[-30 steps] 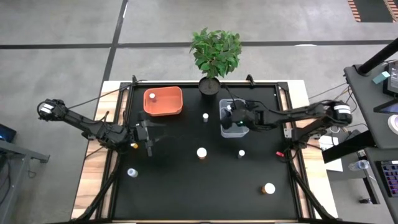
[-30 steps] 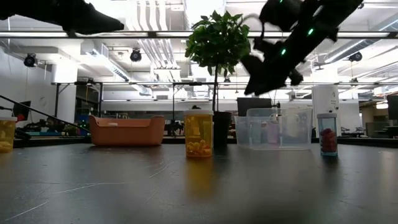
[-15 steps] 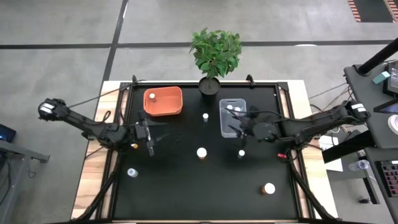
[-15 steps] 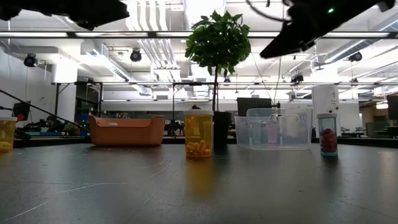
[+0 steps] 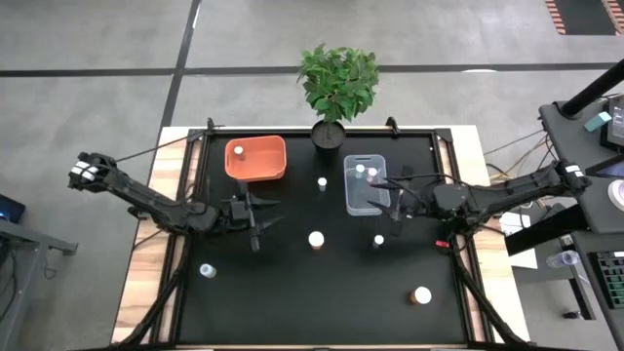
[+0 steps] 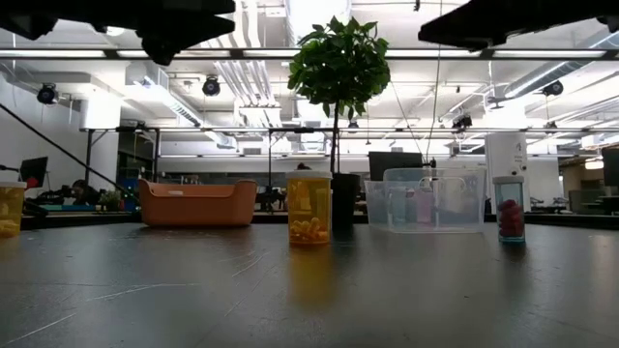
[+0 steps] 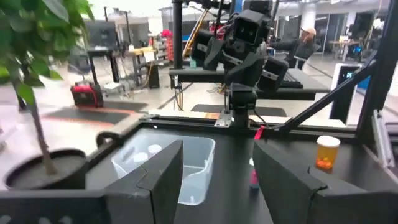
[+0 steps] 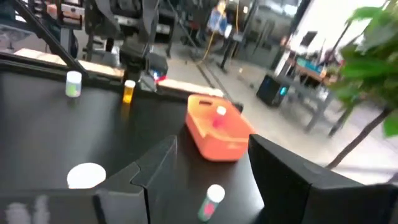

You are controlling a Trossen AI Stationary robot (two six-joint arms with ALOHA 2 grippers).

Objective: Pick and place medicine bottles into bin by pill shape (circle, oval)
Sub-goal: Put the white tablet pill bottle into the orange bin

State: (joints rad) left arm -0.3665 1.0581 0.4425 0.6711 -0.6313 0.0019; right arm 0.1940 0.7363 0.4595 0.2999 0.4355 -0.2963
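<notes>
Small pill bottles stand upright on the black table: a white-capped one [image 5: 316, 239] at the middle, one [image 5: 378, 241] to its right, one [image 5: 322, 182] farther back, one [image 5: 421, 294] near right and one [image 5: 207, 270] near left. One bottle [image 5: 237, 151] lies in the orange bin [image 5: 268, 161] and two [image 5: 359, 168] in the clear bin [image 5: 366, 195]. My left gripper [image 5: 261, 222] is open and empty, in the air just on the near side of the orange bin. My right gripper [image 5: 392, 210] is open and empty beside the clear bin's right near corner.
A potted green plant [image 5: 336, 83] stands at the table's far edge between the bins. In the low view an amber bottle [image 6: 309, 208] and a bottle of red pills [image 6: 509, 208] stand in front of the bins. Bare table lies toward the near edge.
My right gripper has drawn back from over the clear bin toward the table's right and near side, rising out of the low view. My left gripper has gone toward the table's right, on the near side of the orange bin.
</notes>
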